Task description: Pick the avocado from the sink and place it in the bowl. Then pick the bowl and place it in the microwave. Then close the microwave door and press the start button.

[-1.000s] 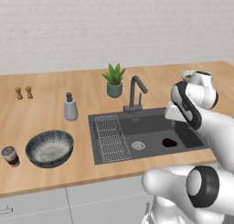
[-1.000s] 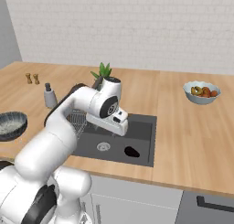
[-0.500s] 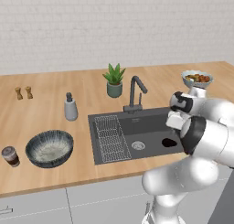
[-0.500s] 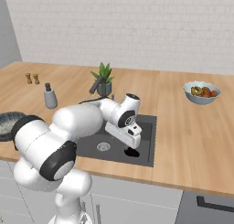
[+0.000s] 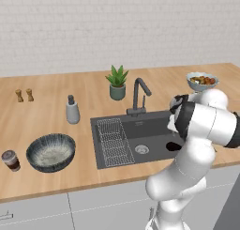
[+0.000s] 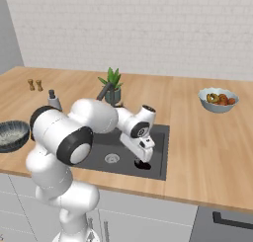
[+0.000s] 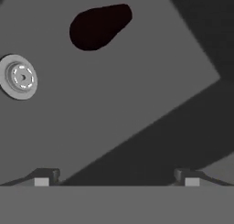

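Partly hidden behind the arm, the avocado [image 7: 99,26] lies in the sink [image 5: 140,130], at eleven o'clock from the empty, wide-open hand [image 7: 116,178].

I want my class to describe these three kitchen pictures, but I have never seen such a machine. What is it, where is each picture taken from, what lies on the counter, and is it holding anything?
It is a rendered white robot arm with a two-finger gripper on a wheeled base. Two cameras ride behind it, left and right; the third looks along the gripper, whose dark fingertips stand apart, holding nothing. It reaches into the dark grey sink, where a small near-black avocado lies beside the round drain. On the wooden counter stand a wide blue-grey streaked bowl, a potted plant, a grey soap bottle and a pale bowl of fruit.
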